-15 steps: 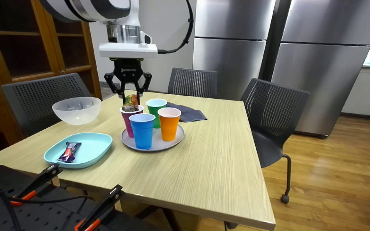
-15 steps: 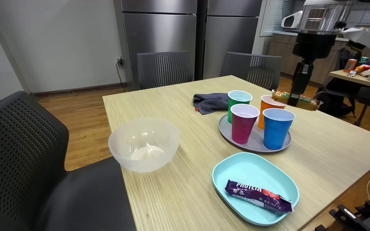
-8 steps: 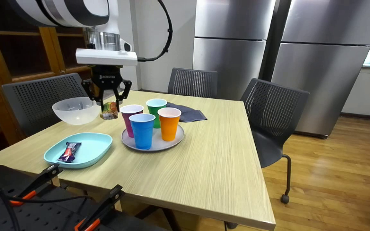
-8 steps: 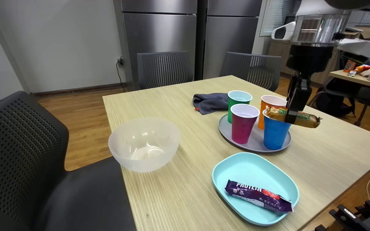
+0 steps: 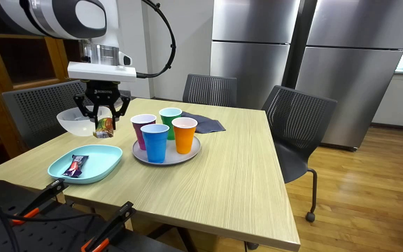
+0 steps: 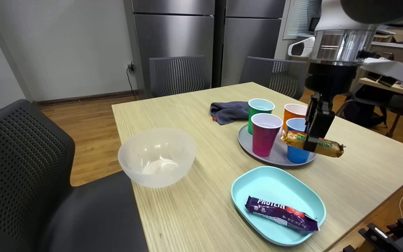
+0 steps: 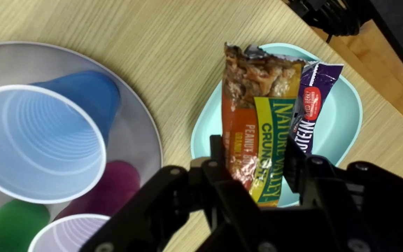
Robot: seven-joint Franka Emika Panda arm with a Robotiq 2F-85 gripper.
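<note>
— Between your jaws a granola bar [image 7: 261, 129] is gripped by its long sides, both ends sticking out. You have it in the air, off the desk [image 5: 243, 168].

— How far along does that put you?

— By my judgement, your grasp and lift are done; setting down and letting go are not yet. Behind the bar in the wrist view sits the turquoise tray [image 6: 275, 183], and a purple protein bar [image 6: 281, 214] already lies in it. Whether you are straight above that tray, these views cannot tell you.

— And your edges?

— First the tray's raised rim, near the desk's border. Then the gray plate [image 5: 173, 159], across a narrow strip of wood, bearing four upright cups: a blue cup [image 5: 155, 144], a magenta cup [image 5: 140, 134], an orange cup [image 5: 184, 137] and a green cup [image 5: 169, 120]. Low on that side, your protruding ends could brush a rim. A translucent bowl [image 6: 157, 178] stands by the desk's edge, and a dark cloth [image 6: 231, 111] lies beside the green cup.

— Where is your widest room?

— I judge it to be over the long run of wood past the orange cup, toward a chair [image 5: 297, 119]
</note>
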